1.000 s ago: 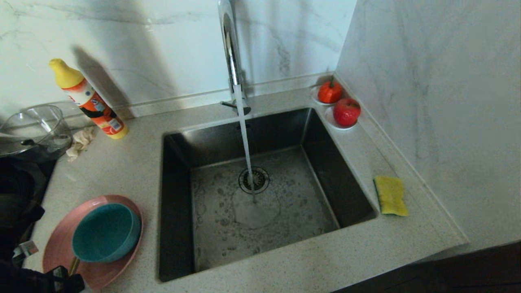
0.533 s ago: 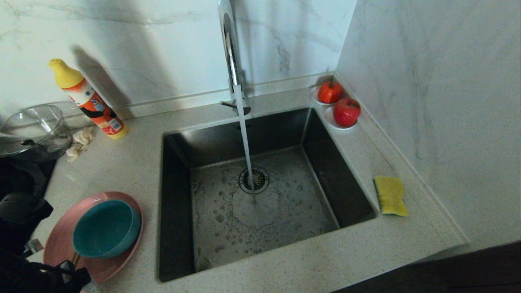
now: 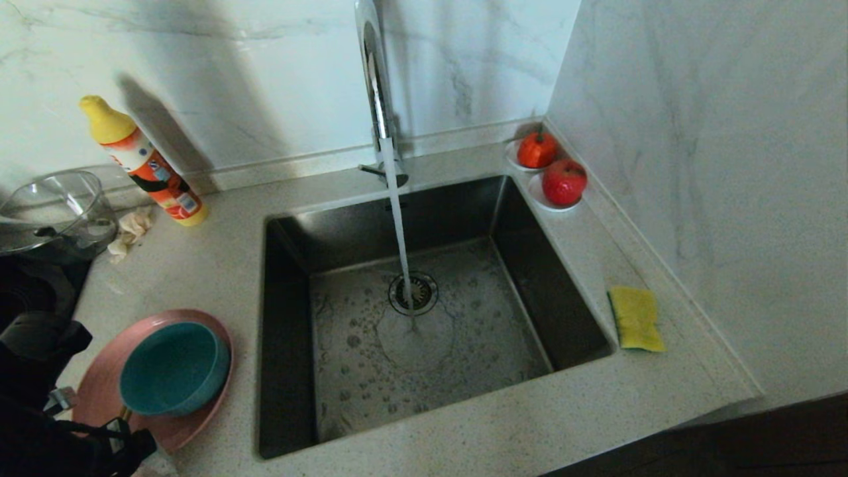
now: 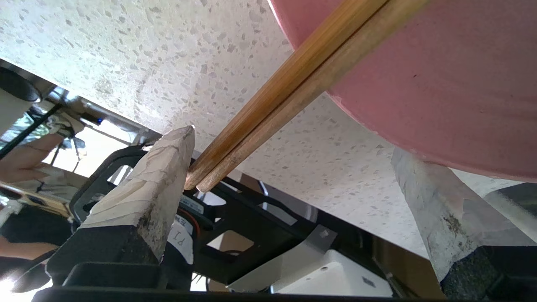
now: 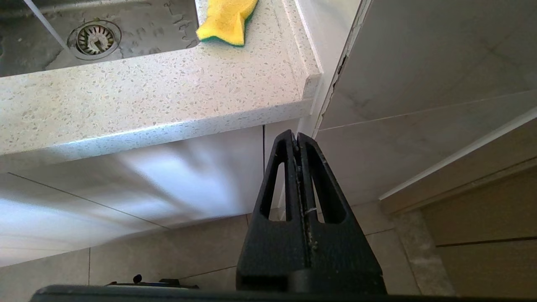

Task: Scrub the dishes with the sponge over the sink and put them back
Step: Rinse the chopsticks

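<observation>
From the head camera, your left gripper (image 3: 122,440) sits low at the pink plate's (image 3: 99,391) near edge, left of the sink (image 3: 285,344); the teal bowl (image 3: 173,369) rests on the plate. The sponge (image 3: 636,318) lies right of the sink, long axis near-to-far.

The left wrist camera shows the jaws spread wide, straddling a pair of chopsticks (image 4: 268,109), apparently untouched.

The right wrist camera shows your right gripper (image 5: 298,138) parked beyond the counter's front edge, closed.

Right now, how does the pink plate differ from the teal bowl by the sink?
The plate is pink, wide and shallow; the bowl is teal, smaller and deeper. The plate lies on the counter, while the bowl sits on the plate, toward its sink-side edge. The open left gripper is at the plate's rim, not at the bowl. Both are round and upright.
</observation>
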Robot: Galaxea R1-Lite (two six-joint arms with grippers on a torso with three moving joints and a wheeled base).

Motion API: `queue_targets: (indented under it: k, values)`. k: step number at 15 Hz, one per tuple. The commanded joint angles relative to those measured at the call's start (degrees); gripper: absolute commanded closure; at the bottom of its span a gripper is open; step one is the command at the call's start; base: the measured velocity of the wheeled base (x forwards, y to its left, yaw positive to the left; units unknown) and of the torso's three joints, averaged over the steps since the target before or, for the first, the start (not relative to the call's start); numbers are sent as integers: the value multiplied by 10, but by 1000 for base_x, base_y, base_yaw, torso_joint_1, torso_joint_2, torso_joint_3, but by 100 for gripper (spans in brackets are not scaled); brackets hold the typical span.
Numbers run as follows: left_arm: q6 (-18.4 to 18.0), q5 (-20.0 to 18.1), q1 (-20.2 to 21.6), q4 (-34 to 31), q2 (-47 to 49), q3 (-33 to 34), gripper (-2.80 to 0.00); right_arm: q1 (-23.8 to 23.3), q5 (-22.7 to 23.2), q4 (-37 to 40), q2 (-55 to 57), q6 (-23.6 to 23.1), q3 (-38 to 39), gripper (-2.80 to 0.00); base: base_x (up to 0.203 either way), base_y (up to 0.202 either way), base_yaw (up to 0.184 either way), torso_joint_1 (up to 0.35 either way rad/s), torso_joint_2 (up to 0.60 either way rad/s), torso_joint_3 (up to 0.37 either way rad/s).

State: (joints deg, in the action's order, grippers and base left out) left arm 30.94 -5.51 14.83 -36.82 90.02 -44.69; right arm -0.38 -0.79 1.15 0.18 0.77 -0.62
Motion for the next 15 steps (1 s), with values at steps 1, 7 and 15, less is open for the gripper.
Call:
queue_targets:
  k: [1, 7, 15]
  values:
    - [6, 1, 2, -1, -2, -7, -280, 0, 0, 0, 0, 0, 0, 0, 0, 0, 0, 0, 0, 0]
    - [-25, 3, 34, -2, -19, -26, -280, 0, 0, 0, 0, 0, 0, 0, 0, 0, 0, 0, 0, 0]
    - [-51, 13, 37, -8, -39, -34, -280, 0, 0, 0, 0, 0, 0, 0, 0, 0, 0, 0, 0, 0]
